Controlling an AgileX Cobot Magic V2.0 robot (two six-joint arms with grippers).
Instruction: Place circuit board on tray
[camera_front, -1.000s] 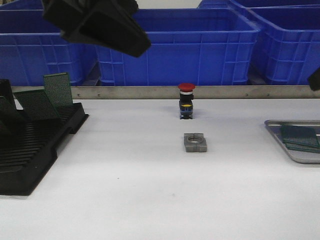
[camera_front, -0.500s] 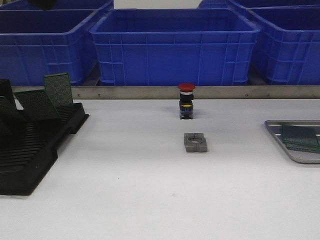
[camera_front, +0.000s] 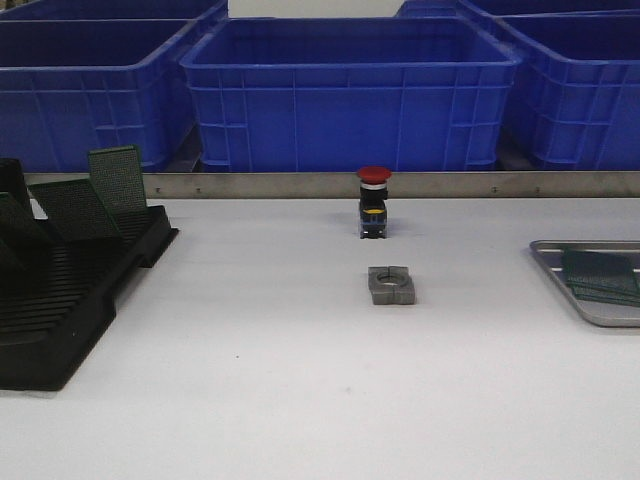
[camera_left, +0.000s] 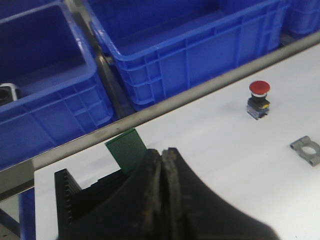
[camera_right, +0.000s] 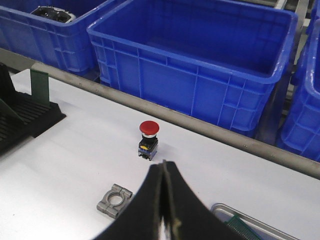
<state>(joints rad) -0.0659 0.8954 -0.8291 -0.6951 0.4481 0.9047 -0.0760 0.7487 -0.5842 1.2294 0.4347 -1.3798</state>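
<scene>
A: Where are the green perforated circuit boards (camera_front: 603, 275)?
B: Flat in the shallow silver-grey metal tray (camera_front: 556, 246), right side of white counter (camera_front: 260, 340). More stand in the black slotted plastic rack (camera_front: 60, 300).
A: Claws?
B: Left claw (camera_left: 162, 162) clenched, nothing between. Right claw (camera_right: 163, 175) clenched too, empty.

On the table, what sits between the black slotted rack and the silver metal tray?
In the front view, only a grey metal clamp block lies between the black slotted rack and the silver metal tray; the red-capped push button stands behind it.
</scene>
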